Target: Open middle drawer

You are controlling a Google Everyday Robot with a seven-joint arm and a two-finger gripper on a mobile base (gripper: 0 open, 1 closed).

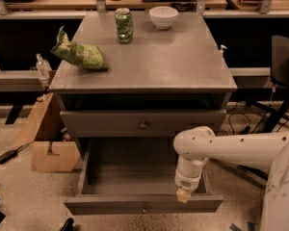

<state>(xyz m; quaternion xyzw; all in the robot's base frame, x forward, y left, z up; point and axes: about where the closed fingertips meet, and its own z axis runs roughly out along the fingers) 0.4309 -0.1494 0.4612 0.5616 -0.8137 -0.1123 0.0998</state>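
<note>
The grey cabinet (67,105) stands in the middle of the view, and its flat top is the surface (159,61) that carries three things: a green can (124,25) upright near the back edge, a white bowl (163,17) just to the right of the can and apart from it, and a green snack bag (79,56) lying at the left edge. Under the top there is a dark gap, and below it the top drawer (101,124) is closed, with its small round knob (143,125) at the centre. The middle drawer (130,172) is directly below this one and it is open, drawn far out toward the camera, so that its bare grey bottom is visible; its front panel has a small knob (144,209) at the centre. The white arm (241,148) comes from the right side and bends downward over the right part of the open drawer. The claw (183,195) points down and hangs near the front right corner of the middle drawer, just in front of the front panel and well to the right of its knob. Whether the claw is wide or narrow, I cannot tell; it holds nothing that I can see. On the floor (29,196) to the left of the cabinet a cardboard box (48,150) stands.
</note>
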